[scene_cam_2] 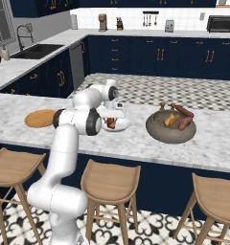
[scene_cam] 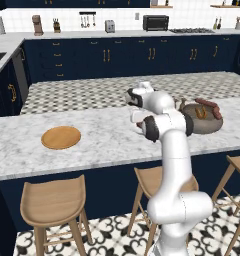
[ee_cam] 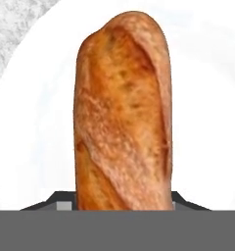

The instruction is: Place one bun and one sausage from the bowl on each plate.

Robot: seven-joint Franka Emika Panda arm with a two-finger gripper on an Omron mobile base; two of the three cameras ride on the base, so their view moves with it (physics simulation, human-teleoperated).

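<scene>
Pincer: my gripper is low over the white plate, closed on a bun; in the hand view the golden loaf stands between my two dark finger tips and runs up the frame.
White plate: its glossy face lies behind the bun on all sides in the hand view, with a strip of marble at the upper left past its rim.
Edges: the white plate lies mid-depth on the island counter, set back from the front edge.
Open room: bare marble between the white plate and the wooden plate, which lies well apart on my left with nothing on it.
Bowl: the dark stone bowl sits near the white plate on my right, not touching it; it holds another bun and two sausages leaning at its far rim.
Surface: grey-veined white marble, level, over navy panels.
Room: navy cabinets, back counter with toaster oven, sink at far left.
Obstructions: three wooden stools stand below the front edge; my own forearm hides part of the bowl in the left base view.
</scene>
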